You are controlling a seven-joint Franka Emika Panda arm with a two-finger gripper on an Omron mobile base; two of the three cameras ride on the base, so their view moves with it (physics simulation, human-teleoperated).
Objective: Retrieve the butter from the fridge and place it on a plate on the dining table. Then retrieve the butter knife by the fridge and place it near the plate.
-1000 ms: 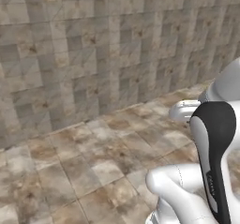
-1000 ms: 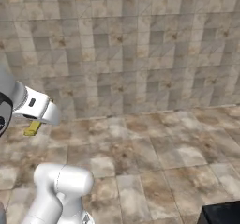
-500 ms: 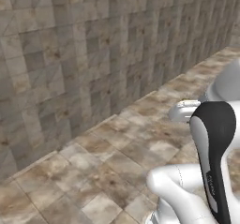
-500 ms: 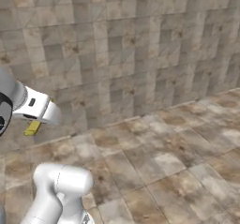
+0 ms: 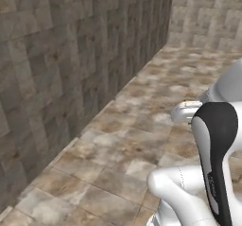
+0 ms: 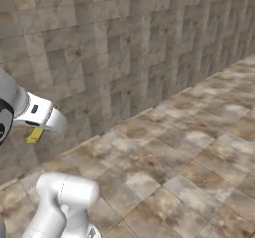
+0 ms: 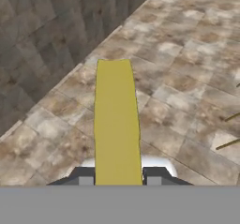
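Observation:
The butter (image 7: 117, 124) is a yellow stick that runs up the middle of the hand view, clamped between my two dark fingertips (image 7: 84, 176). My gripper (image 7: 117, 177) is shut on it. In the right base view the butter (image 6: 35, 135) hangs as a small yellow block under my white hand, and the gripper (image 6: 36, 131) is held in the air at the left, in front of the wall. The white hand (image 5: 185, 111) also pokes out behind the arm in the left base view. The fridge, plate, dining table and butter knife are out of view.
A grey-brown stone-tiled wall (image 5: 56, 69) stands close on the left and meets a second wall at a far corner (image 5: 170, 31). Mottled stone floor (image 6: 189, 162) stretches to the right. Two thin tan bars (image 7: 228, 144) cross the hand view's right edge.
The whole picture has swung in both base views: the base has turned, so the wall now runs away at an angle. The arm keeps its pose with the butter still gripped.

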